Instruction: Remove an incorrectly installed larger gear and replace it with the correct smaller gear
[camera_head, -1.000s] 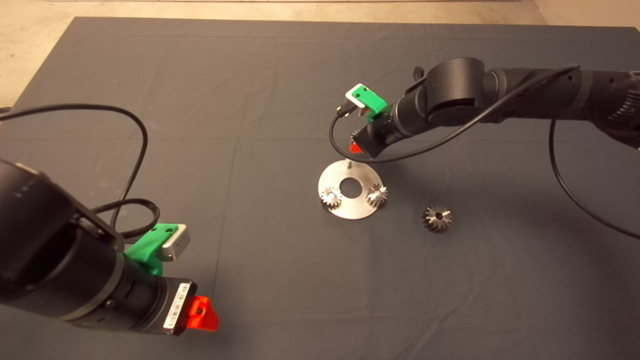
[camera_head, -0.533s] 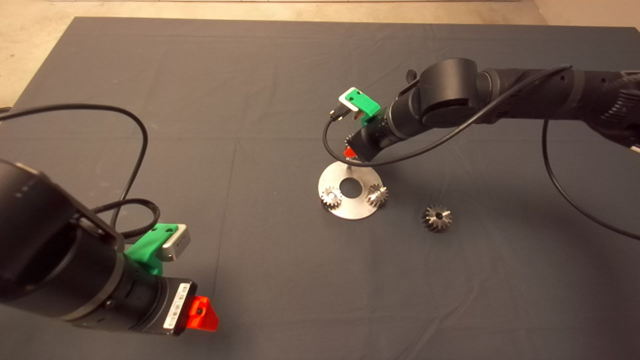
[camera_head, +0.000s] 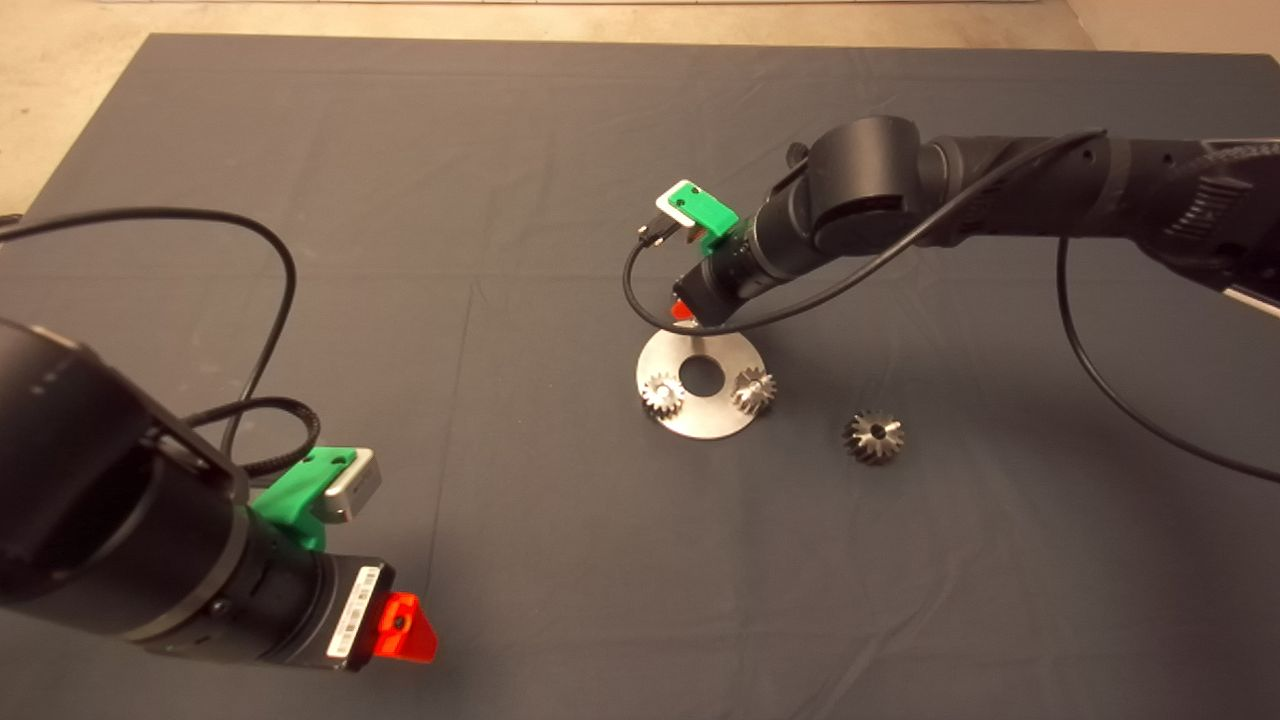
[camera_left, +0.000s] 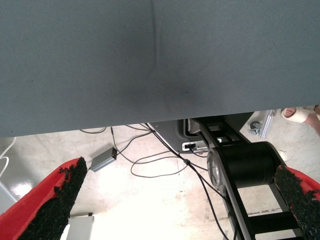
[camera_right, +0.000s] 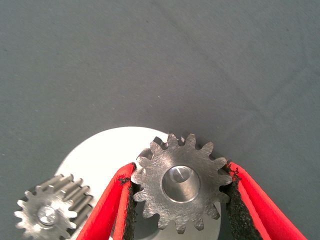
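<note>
Right gripper (camera_right: 177, 200) pinches the smaller gear (camera_right: 181, 182) over the round plate (camera_head: 700, 425).
Steel, stiff, probably slick; hold across opposite teeth; larger gear (camera_head: 873, 437) lies lower right; left gripper (camera_left: 175, 200) gapes idle, lower left.

No legible txt or nos.

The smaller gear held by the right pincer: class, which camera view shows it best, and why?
The right wrist view: the smaller gear fills the frame between the right pincer's pads, teeth and centre hole clear, over the round plate. In the head view the arm hides it. The left wrist view shows mat and floor.
</note>
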